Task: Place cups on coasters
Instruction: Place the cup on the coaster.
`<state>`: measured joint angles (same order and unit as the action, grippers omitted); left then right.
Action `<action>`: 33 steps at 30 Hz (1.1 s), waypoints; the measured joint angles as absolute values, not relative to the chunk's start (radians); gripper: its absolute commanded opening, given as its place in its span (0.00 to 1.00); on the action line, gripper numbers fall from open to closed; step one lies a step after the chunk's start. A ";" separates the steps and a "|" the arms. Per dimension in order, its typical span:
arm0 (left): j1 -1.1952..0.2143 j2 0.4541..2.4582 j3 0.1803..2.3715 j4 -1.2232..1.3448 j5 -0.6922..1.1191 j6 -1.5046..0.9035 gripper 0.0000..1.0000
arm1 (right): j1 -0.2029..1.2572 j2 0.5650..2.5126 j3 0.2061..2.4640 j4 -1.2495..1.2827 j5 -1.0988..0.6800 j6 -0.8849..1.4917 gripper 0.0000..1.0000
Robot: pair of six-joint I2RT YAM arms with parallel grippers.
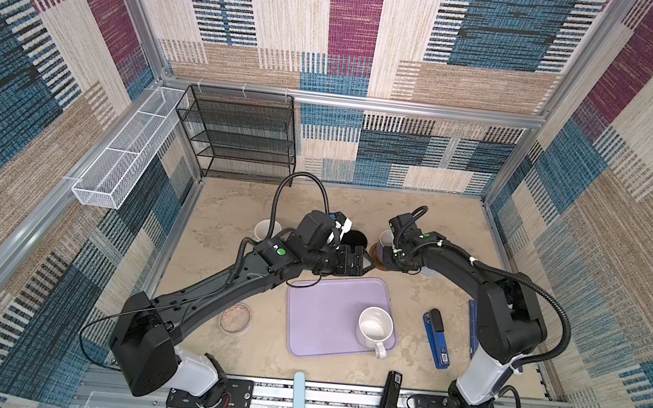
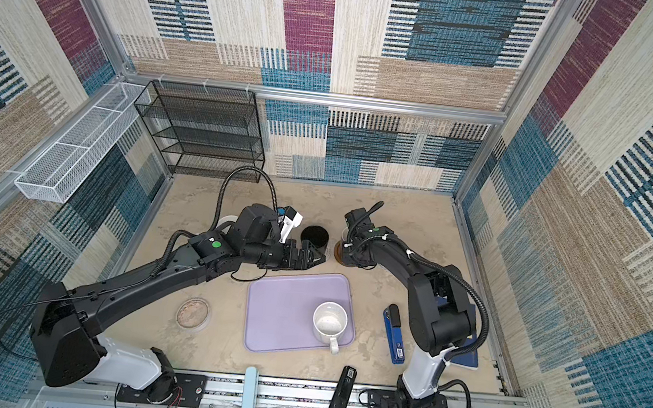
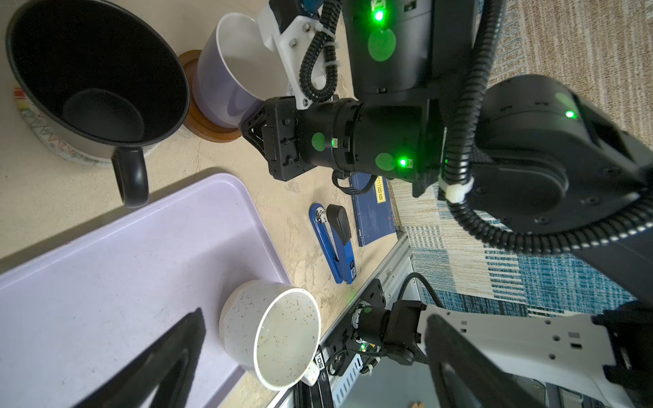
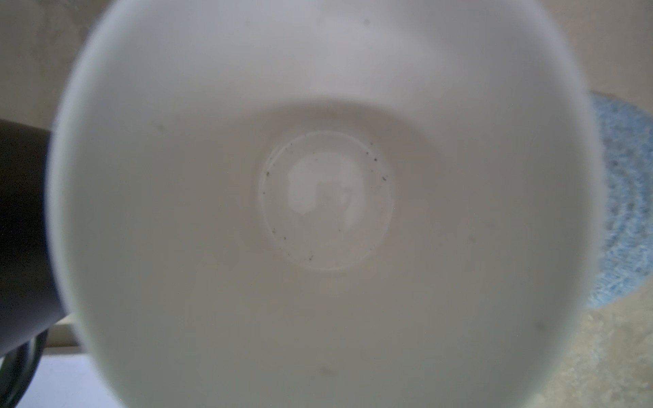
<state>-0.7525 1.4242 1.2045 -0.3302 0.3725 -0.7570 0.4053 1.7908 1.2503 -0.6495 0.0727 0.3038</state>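
A: While the speckled white mug stood upright on the lavender tray, not yet placed, what were the arms doing?

B: Beyond it the left gripper hung wide open and empty, beside the black mug on its whitish coaster. Farther on, the right gripper was clamped on the lavender mug, white inside, resting on a brown wooden coaster.

A: Next?

B: Probably release, lift clear without tipping it, then fetch the speckled one.
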 measured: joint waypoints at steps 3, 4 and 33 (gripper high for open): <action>-0.752 1.424 1.201 -0.327 0.373 -0.757 1.00 | 0.406 1.792 1.247 -0.646 0.071 0.311 0.16; -0.752 1.424 1.201 -0.327 0.373 -0.757 1.00 | 0.407 1.792 1.245 -0.644 0.072 0.311 0.20; -0.749 1.346 1.201 -0.371 0.366 -0.752 1.00 | 0.411 1.482 1.197 -0.622 0.083 0.329 0.99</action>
